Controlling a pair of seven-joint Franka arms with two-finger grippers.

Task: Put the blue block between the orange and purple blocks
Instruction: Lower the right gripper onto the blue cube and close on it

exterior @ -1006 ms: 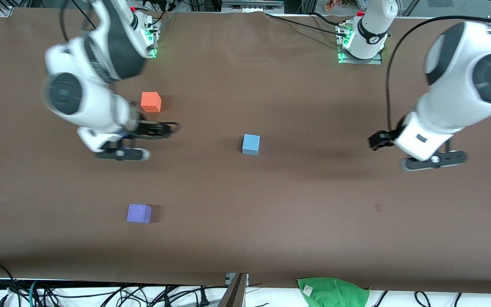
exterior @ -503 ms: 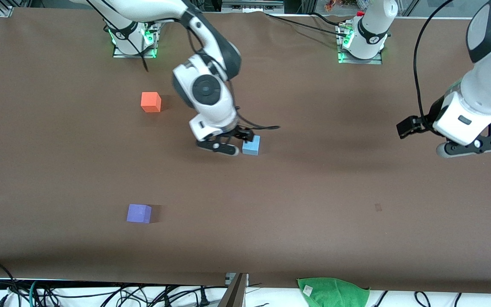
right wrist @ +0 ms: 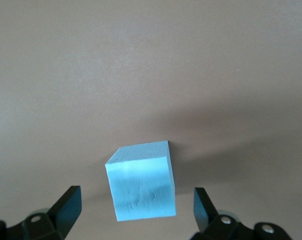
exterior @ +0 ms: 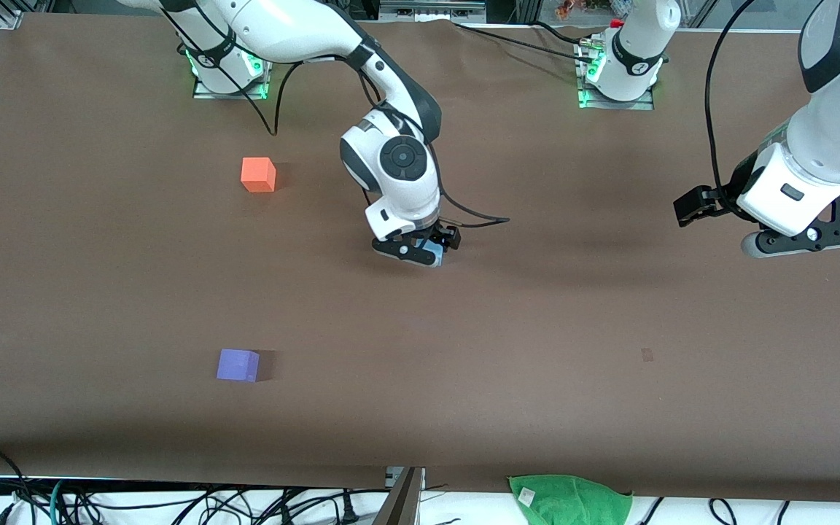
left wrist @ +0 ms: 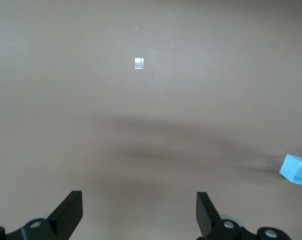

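Observation:
The blue block [exterior: 437, 257] sits mid-table, mostly covered by my right gripper [exterior: 420, 251]. In the right wrist view the block [right wrist: 143, 185] stands between the open fingers [right wrist: 65, 207] with gaps on both sides, and the gripper [right wrist: 138, 206] is still above it. The orange block [exterior: 258, 175] lies toward the right arm's end, farther from the front camera. The purple block [exterior: 238, 364] lies nearer that camera. My left gripper [exterior: 803, 239] is open and empty [left wrist: 138, 212] above bare table at the left arm's end.
A small pale mark [exterior: 647, 355] is on the brown table [exterior: 537, 328], also in the left wrist view [left wrist: 138, 63]. A green cloth [exterior: 569, 499] lies off the table's front edge. Cables run along that edge.
My right arm swung from beside the orange block to the blue block and is now coming down above it. My left arm moved toward its end of the table and then stopped.

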